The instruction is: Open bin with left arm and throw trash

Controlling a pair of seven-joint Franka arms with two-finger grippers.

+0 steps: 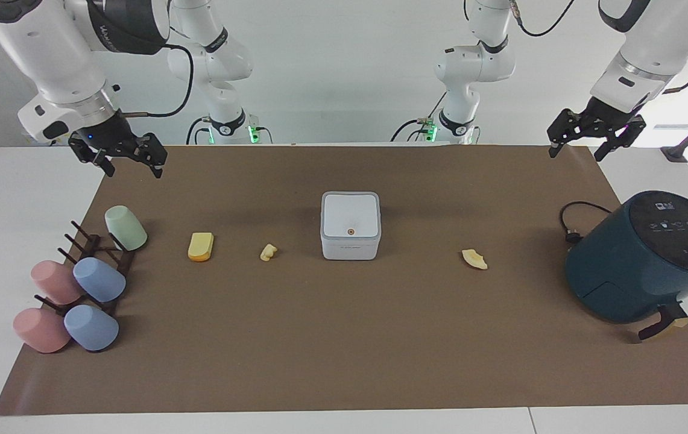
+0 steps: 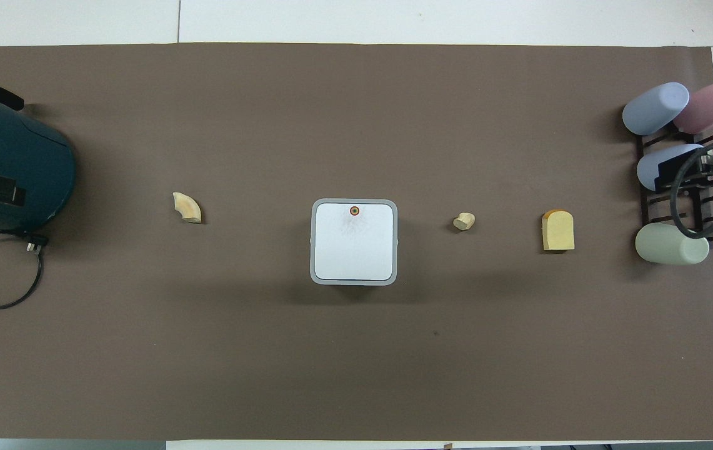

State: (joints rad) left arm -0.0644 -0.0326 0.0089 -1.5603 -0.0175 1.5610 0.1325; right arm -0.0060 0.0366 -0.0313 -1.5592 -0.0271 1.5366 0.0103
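Hovering raised over the mat's corners, left claw spread, right claw spread, bin closed

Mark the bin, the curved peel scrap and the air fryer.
bin [image 1: 350, 218], facing view, middle of its shut lid
peel scrap [image 1: 474, 259], facing view, its middle
air fryer [image 1: 627, 271], facing view, its teal side wall

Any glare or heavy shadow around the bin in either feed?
Facing view: the bin is evenly lit, with a soft shadow on the mat toward the robots. Overhead view: the lid shows no glare, with the same shadow nearer the robots.
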